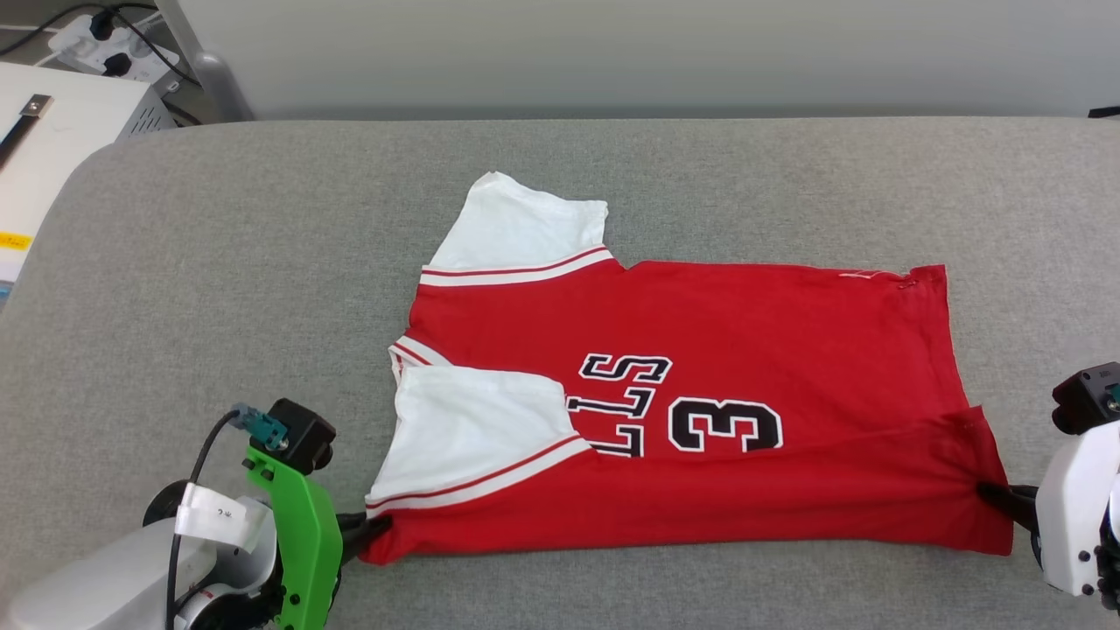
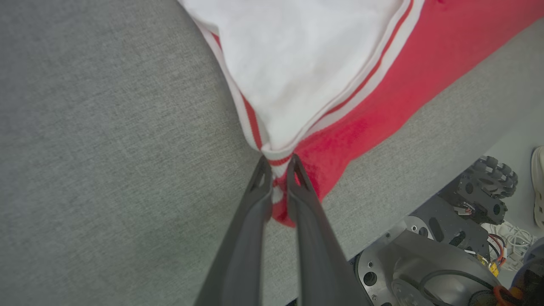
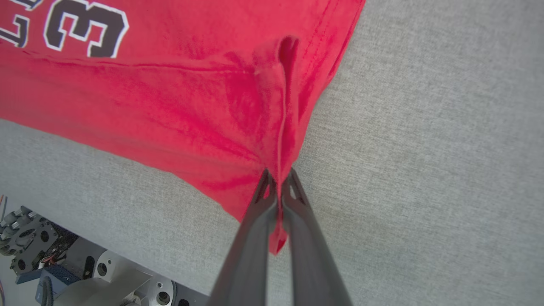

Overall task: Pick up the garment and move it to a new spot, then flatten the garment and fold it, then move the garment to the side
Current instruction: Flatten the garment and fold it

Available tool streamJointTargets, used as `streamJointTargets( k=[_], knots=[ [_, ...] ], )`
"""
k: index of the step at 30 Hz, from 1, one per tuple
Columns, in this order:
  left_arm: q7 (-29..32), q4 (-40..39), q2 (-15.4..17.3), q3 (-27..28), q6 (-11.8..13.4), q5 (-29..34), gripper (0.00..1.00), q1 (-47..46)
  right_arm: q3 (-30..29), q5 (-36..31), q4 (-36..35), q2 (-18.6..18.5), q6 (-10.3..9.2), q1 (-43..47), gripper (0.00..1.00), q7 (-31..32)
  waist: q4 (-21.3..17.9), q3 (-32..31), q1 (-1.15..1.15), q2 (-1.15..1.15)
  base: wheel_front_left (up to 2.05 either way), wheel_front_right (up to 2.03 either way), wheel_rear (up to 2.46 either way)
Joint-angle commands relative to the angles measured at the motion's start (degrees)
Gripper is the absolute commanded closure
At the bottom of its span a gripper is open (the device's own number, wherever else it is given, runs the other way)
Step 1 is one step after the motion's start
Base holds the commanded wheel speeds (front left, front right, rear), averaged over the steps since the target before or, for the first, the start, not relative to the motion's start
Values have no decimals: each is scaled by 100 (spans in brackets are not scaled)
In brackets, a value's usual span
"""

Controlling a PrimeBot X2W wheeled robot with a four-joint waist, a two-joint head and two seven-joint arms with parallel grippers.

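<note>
Left gripper [image 2: 278,163] pinches the garment [image 1: 700,385] at its near sleeve-side corner, right gripper [image 3: 278,176] clamps the near hem corner — it lies spread between them on the grey cushion [image 1: 262,262], lettering partly hidden under the folded-over near edge.

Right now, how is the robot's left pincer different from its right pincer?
The left pincer bites the garment at the corner by the white sleeve with striped trim; the right pincer bites a plain red corner. Behind the left pincer sits a bright green bracket; behind the right pincer, a white casing. Both are shut on the garment's near edge, low over the grey cushion.
</note>
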Motion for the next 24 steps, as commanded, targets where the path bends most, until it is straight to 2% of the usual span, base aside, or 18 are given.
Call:
streamJointTargets(
  k=[1,11,12,13,19,20,24],
  knots=[
    [-18,39,-15,6,37,-91,100,110,-86,-19,24,67,-4,80,100,50,3,81,0,0,0,0,0],
    [-161,637,-328,14,-46,-89,99,127,-218,-304,646,578,-4,-45,100,16,38,312,0,0,0,0,0],
    [-180,684,-354,15,-51,-81,32,125,-227,-312,686,614,-4,-49,73,-36,42,304,0,0,0,0,0],
    [-232,730,-377,28,-41,-55,0,115,-240,-334,717,647,-4,-48,0,-123,50,277,0,0,0,0,0],
    [-402,615,-150,123,-10,60,0,28,-395,-493,551,721,-4,4,0,-836,-5,53,0,0,0,0,0],
    [-472,438,34,255,50,91,0,-116,-591,-601,374,796,-4,5,0,-1328,-57,-17,0,0,0,0,0],
    [-556,272,243,488,238,225,0,-466,-1064,-949,170,1057,-4,-22,0,-2121,-131,-23,0,0,0,0,0]
  ],
)
